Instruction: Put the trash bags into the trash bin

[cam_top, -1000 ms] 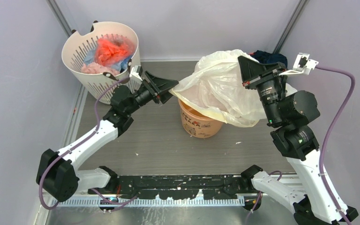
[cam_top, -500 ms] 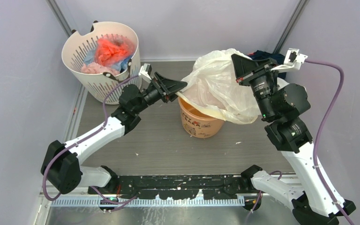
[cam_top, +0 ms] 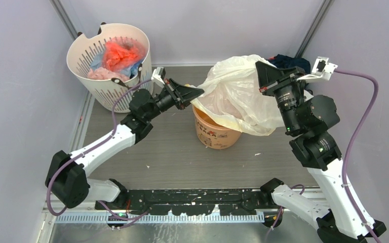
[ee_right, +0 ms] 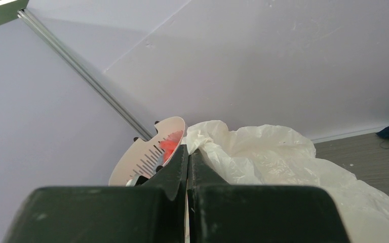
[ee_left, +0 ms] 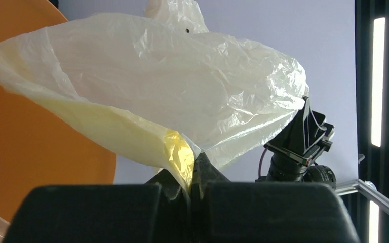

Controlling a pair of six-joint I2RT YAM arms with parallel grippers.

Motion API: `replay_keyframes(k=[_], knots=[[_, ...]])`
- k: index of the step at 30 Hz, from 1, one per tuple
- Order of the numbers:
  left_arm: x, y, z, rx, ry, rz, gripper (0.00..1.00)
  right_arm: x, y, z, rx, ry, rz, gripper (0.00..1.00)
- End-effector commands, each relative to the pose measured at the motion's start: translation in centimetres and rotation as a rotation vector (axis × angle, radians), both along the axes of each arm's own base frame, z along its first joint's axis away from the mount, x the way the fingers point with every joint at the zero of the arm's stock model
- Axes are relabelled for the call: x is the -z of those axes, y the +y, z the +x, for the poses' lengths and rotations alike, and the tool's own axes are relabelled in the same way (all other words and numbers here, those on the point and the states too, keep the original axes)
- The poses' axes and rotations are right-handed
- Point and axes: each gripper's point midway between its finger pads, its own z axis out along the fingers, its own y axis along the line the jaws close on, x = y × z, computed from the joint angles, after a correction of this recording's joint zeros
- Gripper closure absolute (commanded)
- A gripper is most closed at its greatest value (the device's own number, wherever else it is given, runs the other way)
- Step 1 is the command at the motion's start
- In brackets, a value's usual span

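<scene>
The trash bag [cam_top: 235,93], a thin pale-yellow wrinkled film, hangs spread over the orange trash bin [cam_top: 215,132], and its lower fold droops onto the bin's rim. My left gripper [cam_top: 198,94] is shut on the bag's left edge; in the left wrist view a yellow fold of the bag [ee_left: 172,86] is pinched at the left gripper [ee_left: 193,163], with the bin [ee_left: 20,152] at the left. My right gripper [cam_top: 259,67] holds the bag's upper right part high. The right wrist view shows the right gripper [ee_right: 188,150] shut, with the bag [ee_right: 263,152] bunched at its tips.
A white slotted basket [cam_top: 83,55] with red, pink and blue plastic bundles [cam_top: 119,53] stands at the back left. A navy and red cloth heap [cam_top: 289,61] lies at the back right behind the right arm. Pale lavender walls close in the table on three sides.
My left gripper reached right to the bag's left edge and shut on it. The right arm shifted slightly with the bag still hanging from it.
</scene>
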Motion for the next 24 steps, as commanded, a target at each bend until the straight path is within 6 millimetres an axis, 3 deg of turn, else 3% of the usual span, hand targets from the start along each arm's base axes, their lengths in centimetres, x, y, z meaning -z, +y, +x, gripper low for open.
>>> replay_keyframes(k=[1,7,8,10,11,18,20,22,24], knots=[[-5.2,1.3,-2.0,0.034,-0.124,-0.024,1.00,-0.9,-1.8,-0.6,0.072,-0.029,-0.015,0.99],[-7.4,3.2,-2.6,0.083,-0.162,0.031,1.00,0.0,-3.4,-1.6,0.129,-0.006,-0.074,0.99],[-7.8,3.5,-2.7,0.085,-0.171,0.046,1.00,0.0,-3.6,-1.9,0.129,-0.010,-0.078,0.91],[-9.3,3.9,-2.9,0.093,-0.205,0.049,1.00,-0.3,-3.5,-2.6,0.109,-0.022,-0.100,0.67],[-10.2,4.0,-3.0,0.107,-0.223,0.042,1.00,-0.5,-3.4,-2.9,0.097,-0.027,-0.113,0.64],[-13.8,3.9,-4.8,0.246,-0.347,0.036,0.99,-1.1,-5.1,-6.1,0.093,-0.036,-0.175,0.55],[-14.5,4.4,-5.7,0.267,-0.419,0.009,0.91,-0.5,-5.9,-6.4,0.122,-0.011,-0.189,0.54],[-14.0,4.7,-6.2,0.290,-0.445,0.005,0.85,0.6,-6.6,-6.1,0.161,0.041,-0.210,0.54],[-12.8,4.8,-6.4,0.313,-0.439,0.028,0.90,2.3,-6.9,-5.2,0.196,0.109,-0.246,0.56]])
